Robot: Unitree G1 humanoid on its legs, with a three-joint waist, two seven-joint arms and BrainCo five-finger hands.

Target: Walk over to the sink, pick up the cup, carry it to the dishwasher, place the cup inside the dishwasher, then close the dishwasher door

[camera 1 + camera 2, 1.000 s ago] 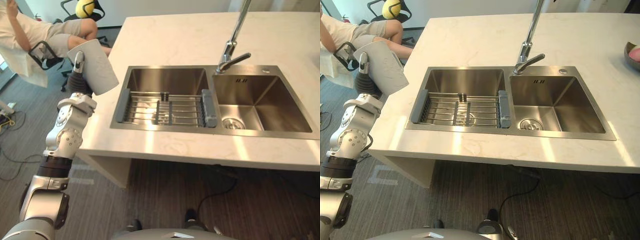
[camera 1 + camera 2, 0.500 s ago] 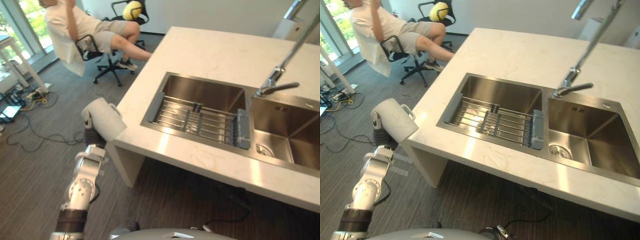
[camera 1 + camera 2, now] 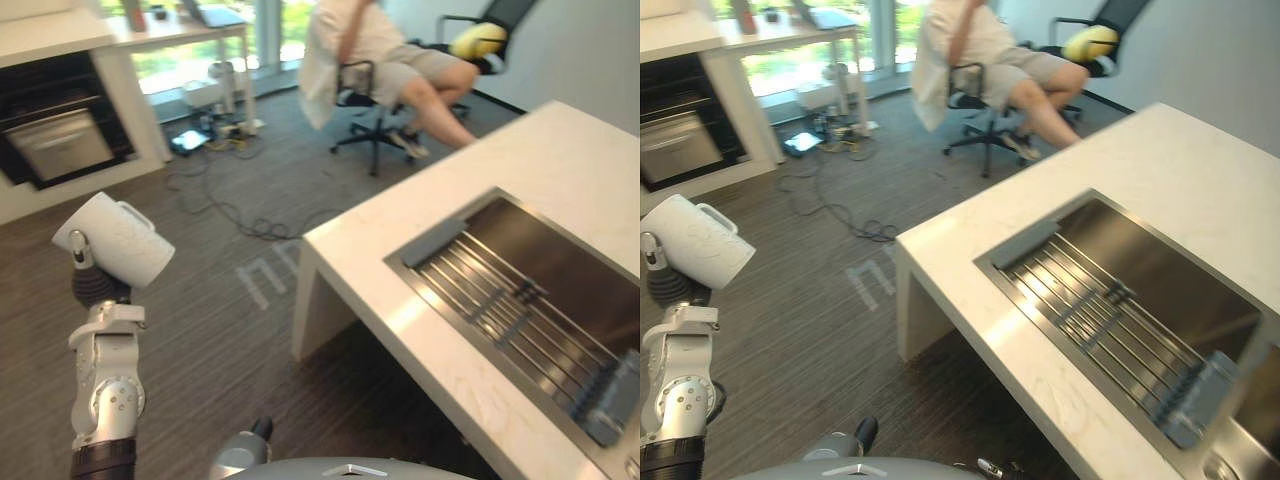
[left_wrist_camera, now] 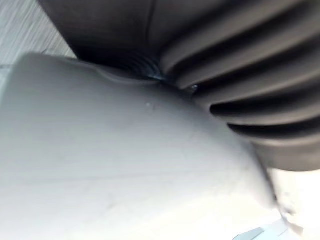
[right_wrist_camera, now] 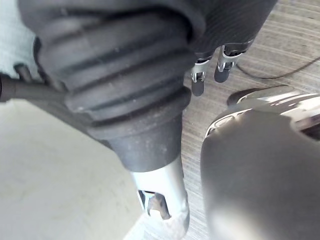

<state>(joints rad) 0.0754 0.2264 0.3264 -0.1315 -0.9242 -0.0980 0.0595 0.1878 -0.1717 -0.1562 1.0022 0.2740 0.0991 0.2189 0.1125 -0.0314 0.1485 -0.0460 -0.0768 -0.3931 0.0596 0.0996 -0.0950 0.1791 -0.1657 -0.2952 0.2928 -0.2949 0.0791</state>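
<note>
Left hand (image 3: 92,283) curled round cup (image 3: 118,240)

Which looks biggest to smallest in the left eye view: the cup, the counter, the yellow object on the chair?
1. counter
2. cup, which sits nearer the camera and so looks larger
3. yellow object, far back, so its true size against the cup is unsure

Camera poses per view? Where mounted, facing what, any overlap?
Left eye: head, looking down; left hand holds cup over floor, sink at right.
Right eye: beside it, same scene, seated person beyond counter.
Left wrist: looks along hand's ribbed cover onto the cup, very close.
Right wrist: right hand cover, floor past it.
Shared: cup in both eyes and left wrist.
</note>
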